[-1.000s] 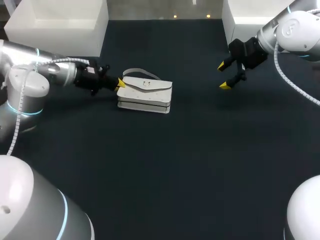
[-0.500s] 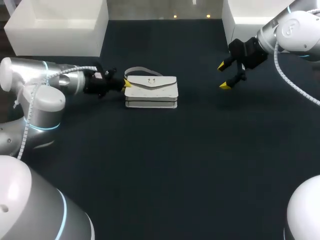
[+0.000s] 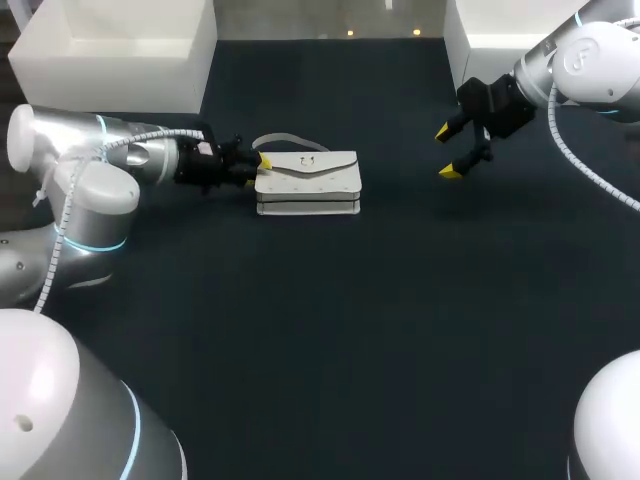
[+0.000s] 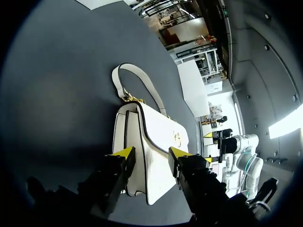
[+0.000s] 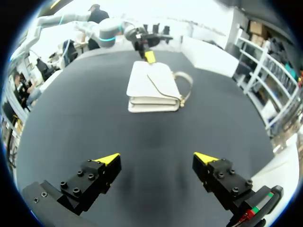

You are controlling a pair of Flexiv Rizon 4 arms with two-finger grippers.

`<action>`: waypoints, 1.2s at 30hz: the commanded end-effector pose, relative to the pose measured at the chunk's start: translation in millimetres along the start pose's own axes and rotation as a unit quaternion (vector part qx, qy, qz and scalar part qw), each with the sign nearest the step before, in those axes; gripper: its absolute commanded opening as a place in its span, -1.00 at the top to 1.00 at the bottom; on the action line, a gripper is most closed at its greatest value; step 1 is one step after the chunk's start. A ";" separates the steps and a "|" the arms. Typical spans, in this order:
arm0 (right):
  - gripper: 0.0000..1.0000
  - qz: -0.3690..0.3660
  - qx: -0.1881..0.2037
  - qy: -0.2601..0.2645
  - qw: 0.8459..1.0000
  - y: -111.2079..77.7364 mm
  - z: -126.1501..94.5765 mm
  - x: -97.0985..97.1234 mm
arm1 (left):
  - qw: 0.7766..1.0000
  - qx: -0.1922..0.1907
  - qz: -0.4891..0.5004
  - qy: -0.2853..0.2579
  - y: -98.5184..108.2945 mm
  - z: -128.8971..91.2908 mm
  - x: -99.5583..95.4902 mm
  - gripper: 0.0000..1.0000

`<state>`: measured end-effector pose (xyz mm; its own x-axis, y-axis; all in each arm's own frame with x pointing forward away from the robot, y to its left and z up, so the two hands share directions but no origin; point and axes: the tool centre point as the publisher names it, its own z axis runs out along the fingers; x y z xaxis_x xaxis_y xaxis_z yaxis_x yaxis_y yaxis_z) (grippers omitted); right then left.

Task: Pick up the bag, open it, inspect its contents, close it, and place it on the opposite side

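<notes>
Bag [image 3: 308, 183] lies flat between the left gripper [image 4: 151, 154] fingers, squeezed or not I cannot tell; it looks light, smooth and fairly stiff, so grab its firm side, not the thin strap [image 4: 127, 66].

Nothing legible at this moment: no lettering, label or number shows on the bag [image 3: 307, 182] or the bench [image 3: 400, 320].

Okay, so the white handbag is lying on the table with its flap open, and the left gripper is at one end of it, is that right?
Not quite. The flap is closed, lying flat over the handbag; the left wrist view shows this. The rest stands: the handbag lies on the table, and the left gripper is at one end of it.
</notes>
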<state>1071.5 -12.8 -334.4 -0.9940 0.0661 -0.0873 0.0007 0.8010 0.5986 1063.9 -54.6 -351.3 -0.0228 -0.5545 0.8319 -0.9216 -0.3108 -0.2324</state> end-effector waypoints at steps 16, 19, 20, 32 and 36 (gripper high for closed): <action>-1.00 0.000 -0.001 0.001 1.000 -0.4 0.6 -0.8 | 0.982 -0.181 0.032 -0.035 -5.1 -22.7 0.2 0.09; -1.00 0.000 -0.001 0.001 1.000 -0.4 0.6 -0.8 | 0.978 -0.201 0.037 -0.039 -3.4 -21.3 -1.5 0.09; -1.00 0.000 -0.001 0.001 1.000 -0.4 0.6 -0.8 | 0.977 -0.206 0.038 -0.040 -3.2 -21.0 -2.5 0.10; -1.00 0.000 -0.001 0.001 1.000 -0.4 0.6 -0.8 | 0.967 -0.250 0.039 -0.029 -0.9 -11.0 -2.1 0.36; -1.00 0.000 -0.001 0.001 1.000 -0.4 0.6 -0.8 | 0.964 -0.263 0.039 -0.032 1.2 -8.3 -1.9 0.42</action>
<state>1071.5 -12.8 -334.4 -0.9940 0.0661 -0.0873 0.0007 0.8010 0.5986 1053.0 -45.7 -345.6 -0.0938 -0.6143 0.7835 -0.9944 0.0969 -0.0430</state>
